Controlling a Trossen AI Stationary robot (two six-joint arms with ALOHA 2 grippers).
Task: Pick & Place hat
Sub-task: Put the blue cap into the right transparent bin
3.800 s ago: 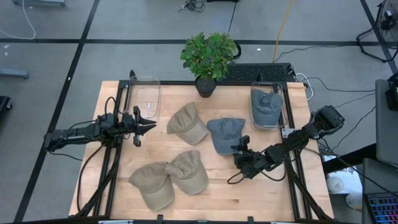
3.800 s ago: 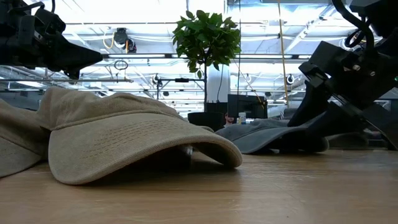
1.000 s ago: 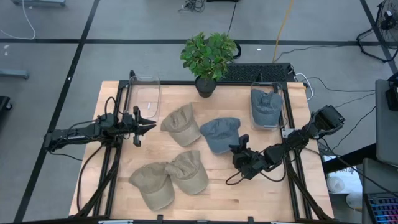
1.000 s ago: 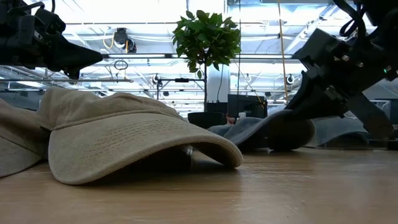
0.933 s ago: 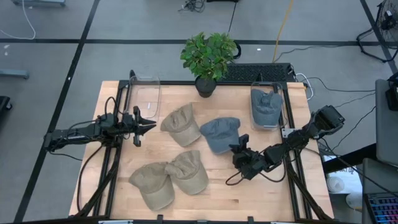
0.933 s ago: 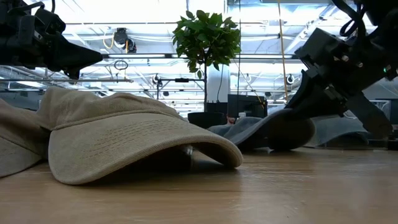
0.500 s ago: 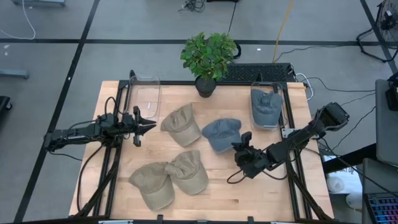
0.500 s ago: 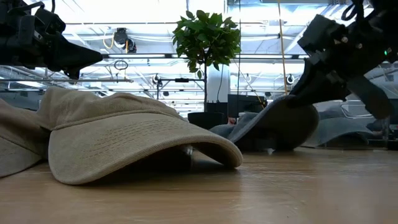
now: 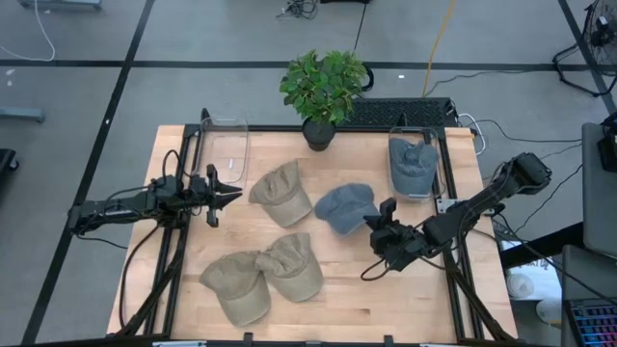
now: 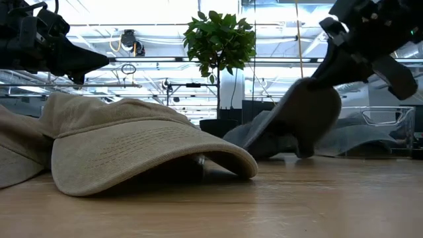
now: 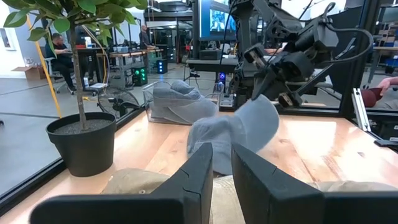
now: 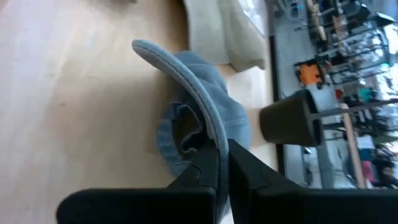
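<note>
Blue-grey cap point(image 9: 344, 206) hangs by its brim, pinched in the right gripper point(image 9: 385, 224), crown partly hidden.

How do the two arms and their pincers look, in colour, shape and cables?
Both arms are dark, almost black, slim and built of jointed segments. Black cables run along each and hang in loops beside it. The left pincer ends in two thin pointed fingers. The right pincer sits on a chunky, blocky black wrist.
</note>
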